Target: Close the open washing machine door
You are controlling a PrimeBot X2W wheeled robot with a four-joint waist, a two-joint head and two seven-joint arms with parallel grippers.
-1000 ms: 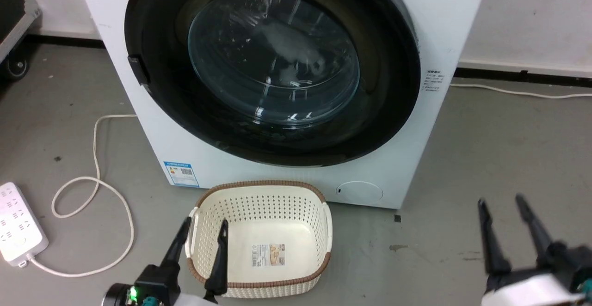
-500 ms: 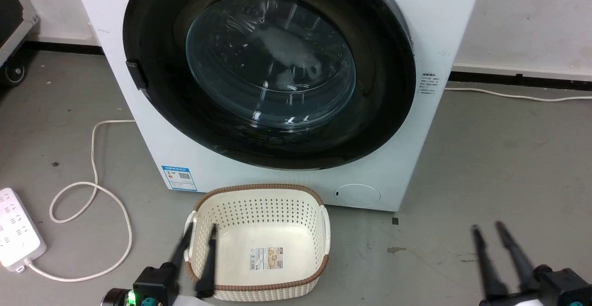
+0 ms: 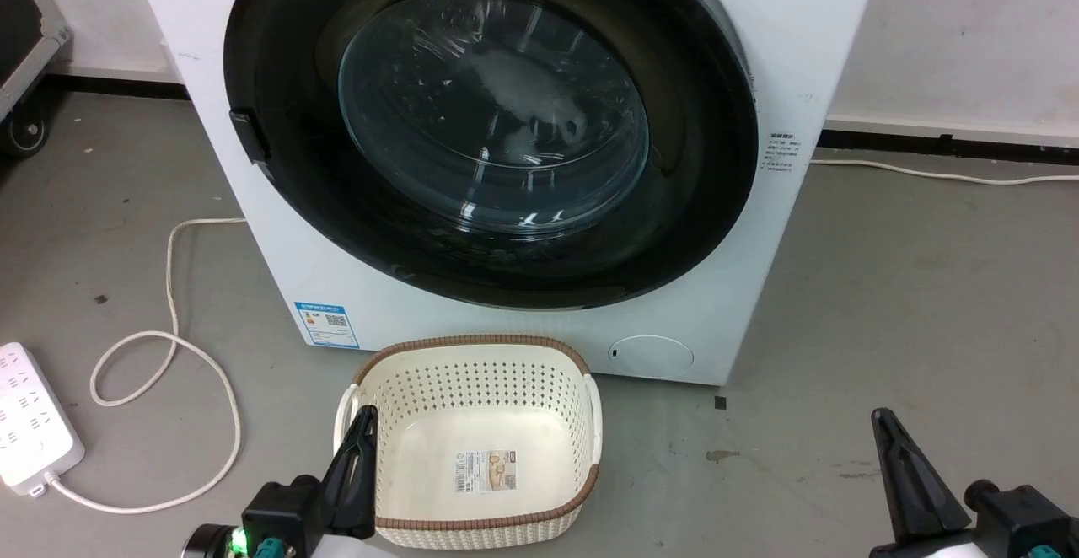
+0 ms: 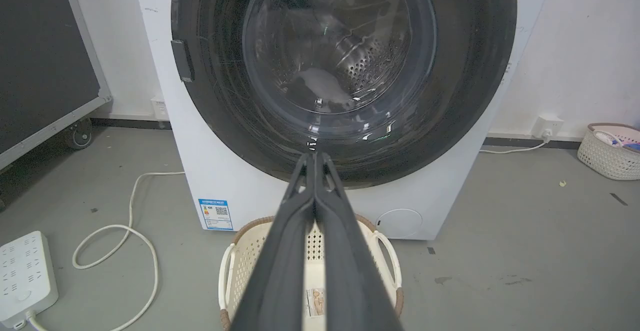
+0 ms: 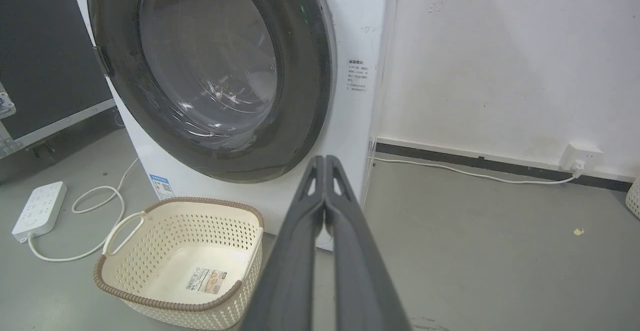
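While the round black-rimmed, glass-windowed washing machine door [image 3: 493, 120] sits flush on the white box-shaped washing machine [image 3: 506, 326], upper centre, left gripper [image 3: 366, 415] and right gripper [image 3: 881, 416] rest clenched, empty, lower corners.

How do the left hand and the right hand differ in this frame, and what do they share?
The left hand is over the basket; the right hand is over bare floor. The left hand aims at the washing machine door; the right hand aims at the right edge of the washing machine. Both are shut and hold nothing.
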